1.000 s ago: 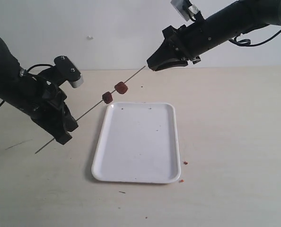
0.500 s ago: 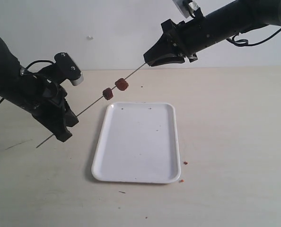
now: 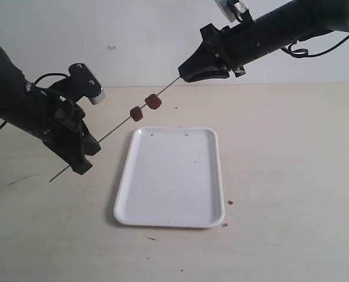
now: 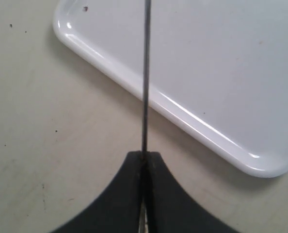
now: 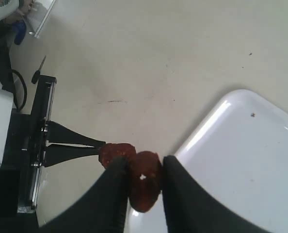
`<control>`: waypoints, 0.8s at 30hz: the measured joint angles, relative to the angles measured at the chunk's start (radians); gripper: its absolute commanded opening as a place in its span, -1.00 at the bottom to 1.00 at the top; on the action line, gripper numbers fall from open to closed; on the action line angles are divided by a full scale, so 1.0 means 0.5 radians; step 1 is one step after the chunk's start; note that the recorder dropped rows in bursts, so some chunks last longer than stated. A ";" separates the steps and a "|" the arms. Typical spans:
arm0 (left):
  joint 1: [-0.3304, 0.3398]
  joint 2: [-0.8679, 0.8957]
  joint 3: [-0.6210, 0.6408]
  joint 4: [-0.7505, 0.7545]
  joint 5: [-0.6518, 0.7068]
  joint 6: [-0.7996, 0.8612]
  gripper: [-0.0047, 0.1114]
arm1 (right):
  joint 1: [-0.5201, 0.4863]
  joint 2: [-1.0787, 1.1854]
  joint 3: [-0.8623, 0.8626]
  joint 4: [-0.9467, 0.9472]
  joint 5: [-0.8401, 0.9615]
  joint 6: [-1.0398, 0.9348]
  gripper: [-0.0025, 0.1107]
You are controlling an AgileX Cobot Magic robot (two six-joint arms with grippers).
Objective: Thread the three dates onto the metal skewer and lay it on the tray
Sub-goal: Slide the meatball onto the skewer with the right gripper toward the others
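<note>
My left gripper is shut on the thin metal skewer near its lower end. The rod slants up over the table to my right gripper. Two dark red dates sit threaded on its middle, in the air just beyond the white tray's far left corner. In the right wrist view my right gripper is part open around the skewer's tip, with the two threaded dates just beyond its fingers.
Small reddish crumbs lie on the beige table by the tray's near right corner, and dark specks dot the tray. A white wall closes the far side. The tray's rim passes under the skewer.
The left arm has shifted slightly up and right, carrying the skewer and its two dates toward the right gripper. The right gripper rose a little a second ago and has held still since.
</note>
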 measured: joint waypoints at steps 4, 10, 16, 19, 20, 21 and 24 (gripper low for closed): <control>-0.019 0.000 0.000 -0.025 -0.004 0.032 -0.92 | 0.000 0.000 0.000 0.000 0.000 0.000 -0.51; -0.062 0.000 0.000 -0.028 -0.057 0.031 -0.92 | 0.016 0.000 0.000 0.000 0.012 0.000 -0.51; -0.074 0.000 0.000 -0.048 -0.121 0.035 -0.92 | 0.072 0.000 0.000 0.000 0.012 0.000 -0.51; -0.077 0.000 0.000 -0.052 -0.144 0.035 -0.92 | 0.084 0.000 0.000 0.000 0.012 0.000 -0.51; -0.077 0.000 0.000 -0.057 -0.160 0.040 -0.92 | 0.089 0.000 0.000 0.000 0.012 0.000 -0.51; -0.077 0.000 0.000 -0.072 -0.178 0.043 -0.92 | 0.096 0.000 0.000 0.000 0.012 0.000 -0.51; -0.079 0.000 0.000 -0.086 -0.207 0.055 -0.92 | 0.114 0.000 0.000 0.000 0.012 0.000 -0.42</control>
